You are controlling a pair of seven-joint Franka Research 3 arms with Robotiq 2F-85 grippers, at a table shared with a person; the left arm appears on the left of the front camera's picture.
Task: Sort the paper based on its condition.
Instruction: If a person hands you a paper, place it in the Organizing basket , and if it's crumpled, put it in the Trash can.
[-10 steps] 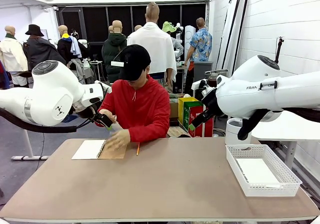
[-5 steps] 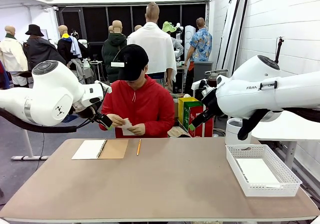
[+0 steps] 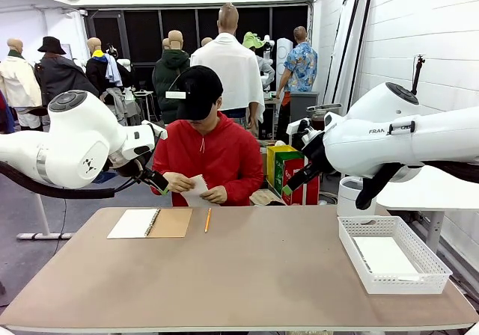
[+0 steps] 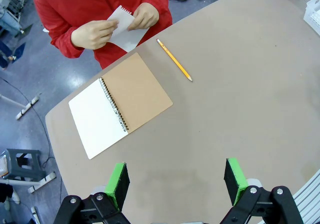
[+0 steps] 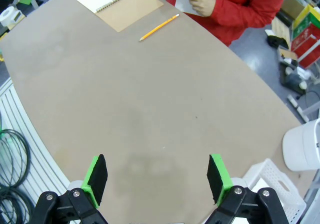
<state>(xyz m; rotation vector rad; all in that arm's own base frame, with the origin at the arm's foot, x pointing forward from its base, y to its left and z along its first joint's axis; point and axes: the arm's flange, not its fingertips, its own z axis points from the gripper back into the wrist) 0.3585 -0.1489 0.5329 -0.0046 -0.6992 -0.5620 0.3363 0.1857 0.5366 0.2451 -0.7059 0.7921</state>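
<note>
The paper [image 4: 125, 34] is held by the person at upper left, nearer the left gripper [image 4: 175, 181] than the right gripper [image 5: 156, 180]; both are spread wide, empty.

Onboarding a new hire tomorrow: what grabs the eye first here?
The person in red at the table's far edge, holding a white sheet. Near them lie an open spiral notebook and a pencil; a basket on the right holds another sheet. The left pincer and right pincer hover open above the table.
</note>
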